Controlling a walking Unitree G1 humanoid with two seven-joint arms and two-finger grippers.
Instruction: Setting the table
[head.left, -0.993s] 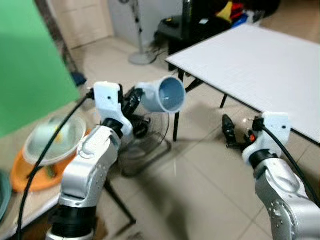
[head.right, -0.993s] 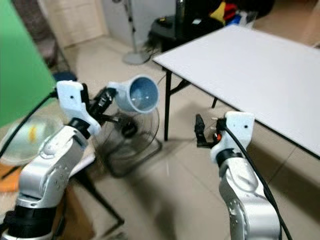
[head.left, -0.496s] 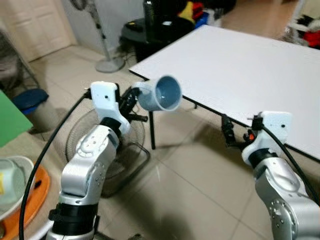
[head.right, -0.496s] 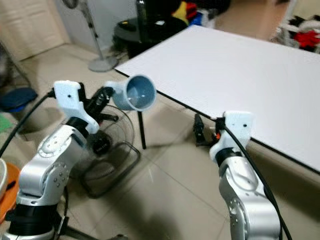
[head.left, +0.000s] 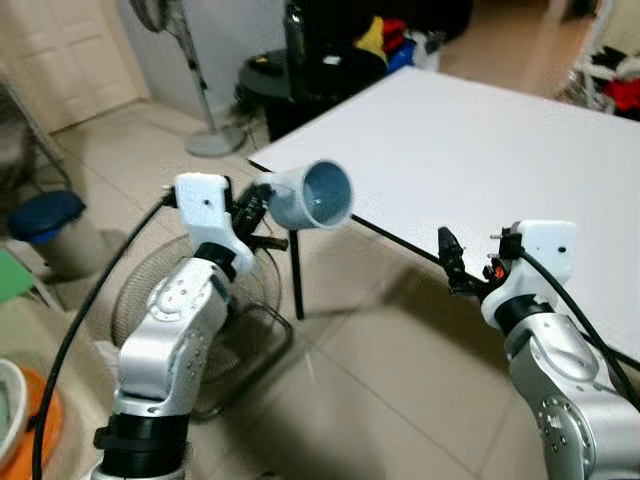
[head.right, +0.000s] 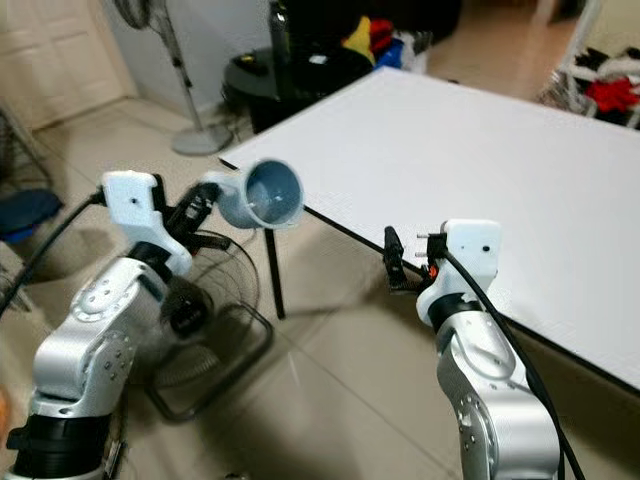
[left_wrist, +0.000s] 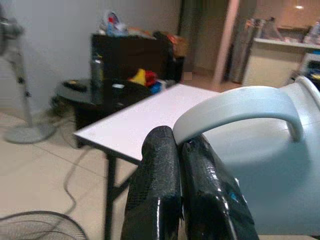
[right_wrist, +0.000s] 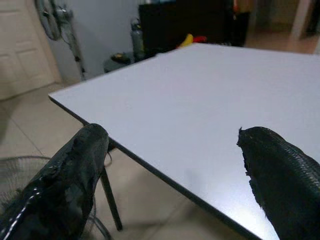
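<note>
Your left pincer (left_wrist: 187, 170) is clenched on the handle of the blue mug (head.left: 312, 195), held tilted w/ mouth toward you, just short of the white desk (head.left: 480, 150) corner. Right pincer (right_wrist: 170, 170) is released, fingers spread, at the desk edge.

Beige tiled floor (head.left: 400, 380). White folding table (head.left: 500, 150) on black legs. Floor fan (head.left: 150, 300) lying near the table leg; pedestal fan (head.left: 195, 75) by a grey wall; panelled door (head.left: 60, 50).
</note>
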